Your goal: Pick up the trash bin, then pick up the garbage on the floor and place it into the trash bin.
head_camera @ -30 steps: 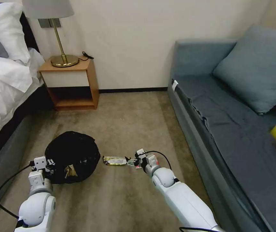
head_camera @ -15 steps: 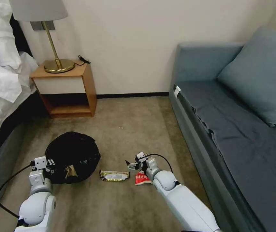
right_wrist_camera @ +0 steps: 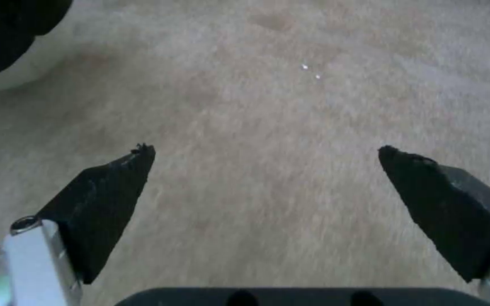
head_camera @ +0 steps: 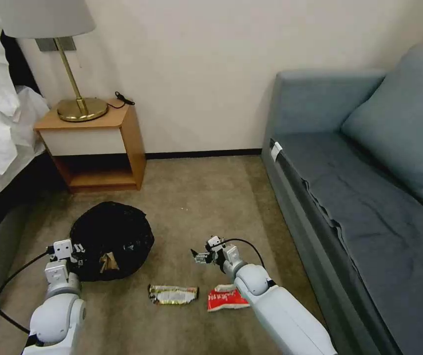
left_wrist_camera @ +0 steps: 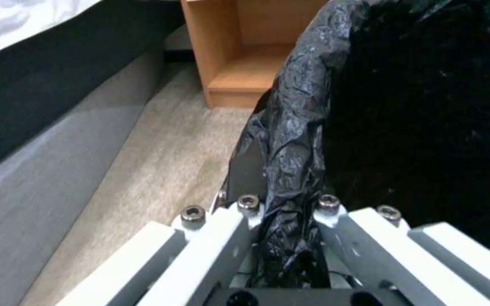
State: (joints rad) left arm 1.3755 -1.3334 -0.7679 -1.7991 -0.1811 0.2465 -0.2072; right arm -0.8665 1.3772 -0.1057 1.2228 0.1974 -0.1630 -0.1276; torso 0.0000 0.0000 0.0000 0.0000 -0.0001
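Left gripper (head_camera: 75, 250) is clamped on the bag-lined rim of the trash bin (head_camera: 111, 240), fingers (left_wrist_camera: 336, 231) pinching black plastic, with a tan paper scrap (head_camera: 106, 262) at the bin's near edge. Just right of the bin and nearer the robot, the dark silvery wrapper (head_camera: 173, 294) lies flat on the carpet (head_camera: 196, 207), and the red-white packet (head_camera: 227, 299) sits just right of it. Right gripper (head_camera: 199, 257) hovers right of the bin, jaws spread wide and empty over bare carpet.
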